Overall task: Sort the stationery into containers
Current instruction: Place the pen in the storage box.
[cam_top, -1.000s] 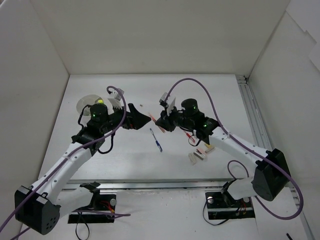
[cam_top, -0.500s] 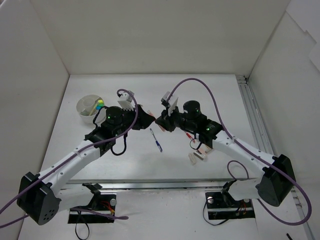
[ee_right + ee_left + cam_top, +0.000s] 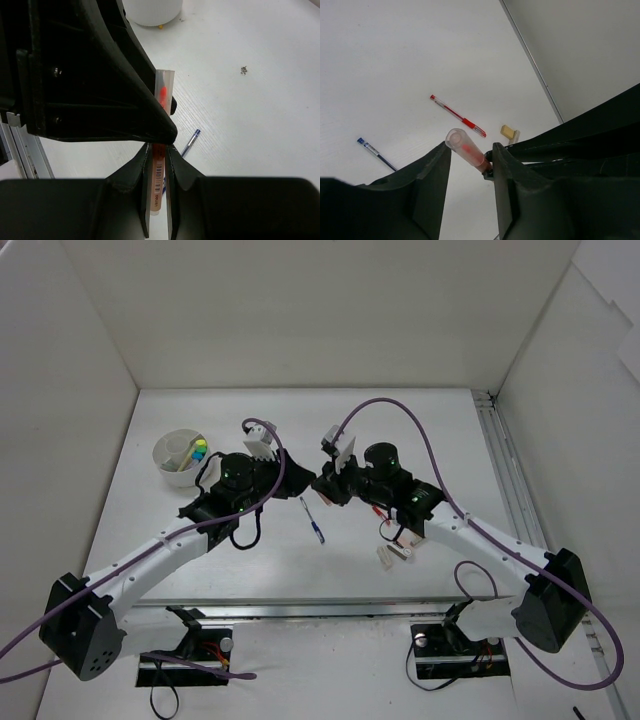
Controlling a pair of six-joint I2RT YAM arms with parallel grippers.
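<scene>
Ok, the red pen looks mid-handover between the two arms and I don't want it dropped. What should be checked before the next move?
1. Right gripper shut on the held red pen: ok, its fingers pinch the barrel.
2. Pen's free end sits inside the left gripper: ok, one finger on each side.
3. Left fingers clamped on the pen: not yet; still closing, a gap remains on one side.
4. White tub upright and uncovered for the drop: ok.
5. Loose blue pen lies apart from the handover: ok.
</scene>
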